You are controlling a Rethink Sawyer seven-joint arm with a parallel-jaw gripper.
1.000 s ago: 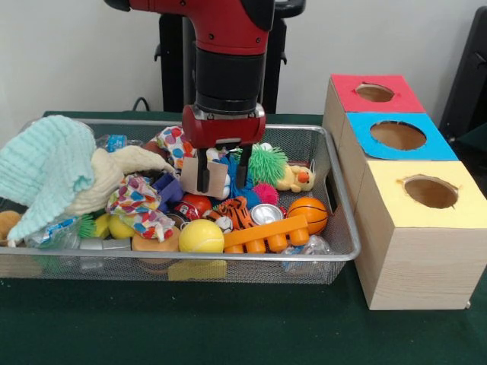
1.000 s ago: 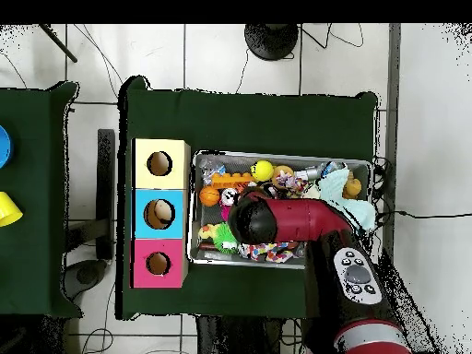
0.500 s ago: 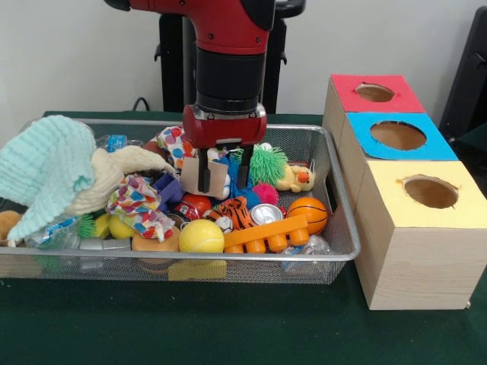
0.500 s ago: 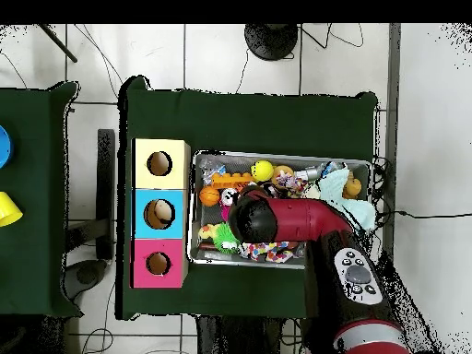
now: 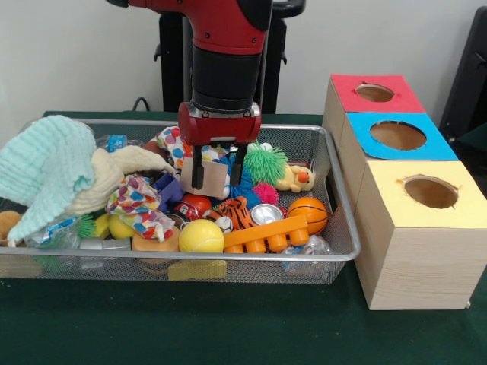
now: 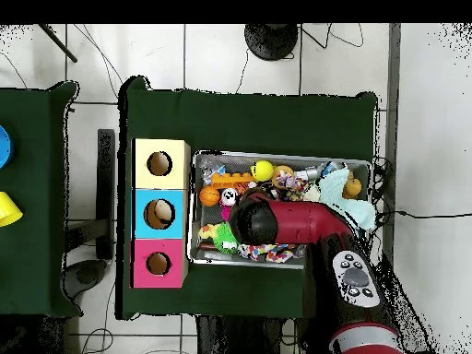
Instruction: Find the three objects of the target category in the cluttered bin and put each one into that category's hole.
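Observation:
The wire mesh bin (image 5: 340,199) is full of toys and also shows in the overhead view (image 6: 193,208). My gripper (image 5: 218,173) hangs over the bin's middle, fingers apart, with a pale flat item behind them. The tiger-striped plush (image 5: 236,211) lies just below and in front of the fingertips. The yellow duck (image 5: 295,178) lies to their right, by the green spiky ball (image 5: 265,161). A tan furry thing (image 5: 7,223) peeks out at the bin's far left. The red-topped box's hole (image 5: 374,92) is beyond the bin's right end and shows in the overhead view (image 6: 158,264). There, my arm (image 6: 277,221) hides the gripper.
Blue-topped (image 5: 397,135) and yellow-topped (image 5: 430,192) boxes stand in a row with the red one. A mint knit cloth (image 5: 46,171) and cream cloth fill the bin's left. A yellow ball (image 5: 201,236), an orange block (image 5: 266,233) and a small basketball (image 5: 307,213) lie along the front.
My gripper has shifted slightly left over the bin. The toys have not moved.

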